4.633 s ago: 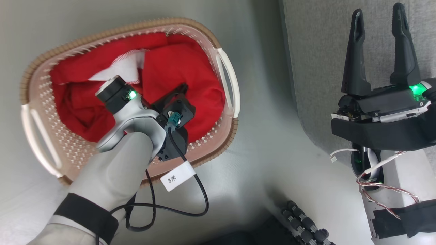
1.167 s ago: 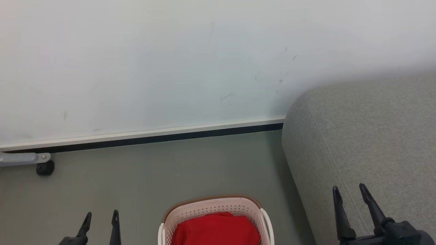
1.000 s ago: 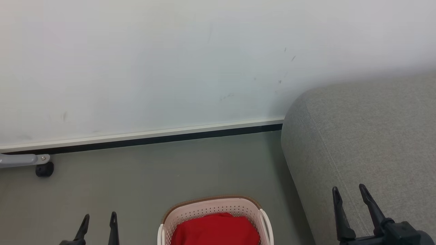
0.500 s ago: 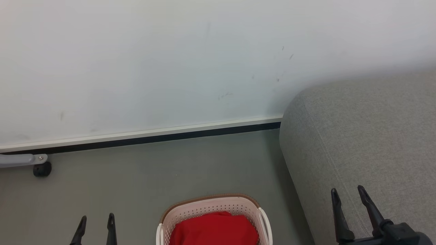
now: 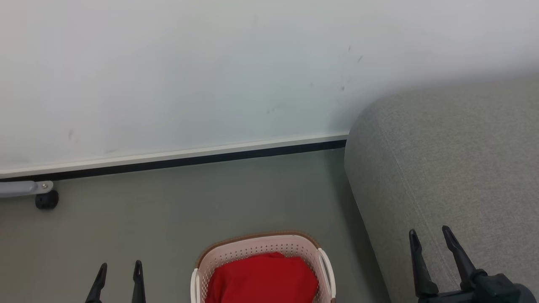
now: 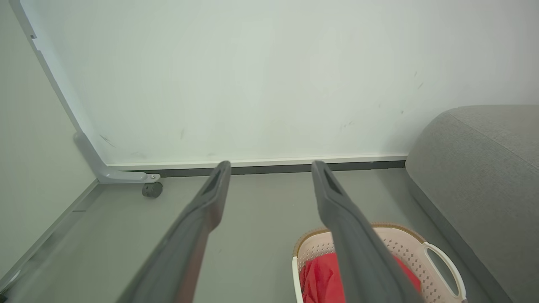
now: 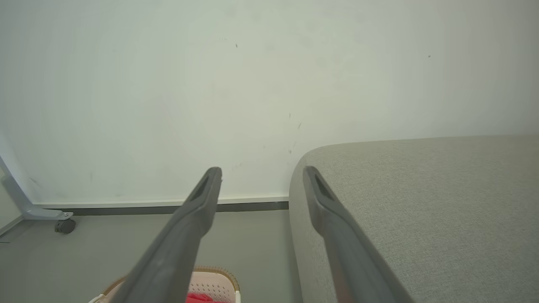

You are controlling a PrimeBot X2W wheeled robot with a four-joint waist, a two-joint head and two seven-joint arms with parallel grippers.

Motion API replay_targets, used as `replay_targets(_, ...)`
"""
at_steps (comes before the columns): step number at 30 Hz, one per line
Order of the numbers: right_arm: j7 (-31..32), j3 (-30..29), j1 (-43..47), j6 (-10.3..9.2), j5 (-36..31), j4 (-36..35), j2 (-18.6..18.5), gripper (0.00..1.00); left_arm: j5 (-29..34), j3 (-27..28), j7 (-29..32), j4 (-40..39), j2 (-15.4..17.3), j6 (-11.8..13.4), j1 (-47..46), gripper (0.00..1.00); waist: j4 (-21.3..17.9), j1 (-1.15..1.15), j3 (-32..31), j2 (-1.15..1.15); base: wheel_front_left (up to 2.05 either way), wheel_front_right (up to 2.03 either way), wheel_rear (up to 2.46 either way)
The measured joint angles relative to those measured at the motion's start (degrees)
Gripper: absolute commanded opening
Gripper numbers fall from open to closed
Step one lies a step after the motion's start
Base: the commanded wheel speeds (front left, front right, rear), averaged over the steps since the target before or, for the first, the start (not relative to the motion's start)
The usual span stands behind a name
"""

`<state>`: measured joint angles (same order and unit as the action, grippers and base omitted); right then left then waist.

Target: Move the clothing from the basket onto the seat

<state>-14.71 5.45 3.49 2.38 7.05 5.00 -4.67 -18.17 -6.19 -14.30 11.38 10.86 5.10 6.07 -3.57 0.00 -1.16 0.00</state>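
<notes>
Left gripper [image 5: 120, 267] and right gripper [image 5: 429, 233] stood splayed and empty, flanking the basket [image 5: 257, 237]; a deep pinch into the clothing [image 5: 261, 277] looked wisest.

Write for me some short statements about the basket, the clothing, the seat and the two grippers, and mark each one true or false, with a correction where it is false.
1. The clothing lies in the basket. True.
2. The left gripper holds the clothing. False: it is open and empty, apart from the basket.
3. The basket stands on the seat. False: it stands on the floor, beside the seat.
4. The right gripper is open and empty. True.
</notes>
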Motion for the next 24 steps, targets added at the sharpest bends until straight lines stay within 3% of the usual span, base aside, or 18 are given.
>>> replay_targets(11, 0.0, -0.1, -2.1, 0.14, 0.0, -2.6, 0.0, 1.0, 2.1, -4.1, 0.0, -0.2, -0.1, -1.1, -3.7, 1.0, -0.1, 0.01, 5.7, 0.0, 0.0, 0.0, 0.0)
replay_targets(24, 0.0, -0.1, -7.9, 0.23, -0.2, -4.9, 0.0, 1.0, 7.0, -11.8, 3.6, 6.7, -1.6, -4.0, -11.8, 1.0, -0.8, 0.02, 14.9, 0.01, 0.0, 0.0, 0.0)
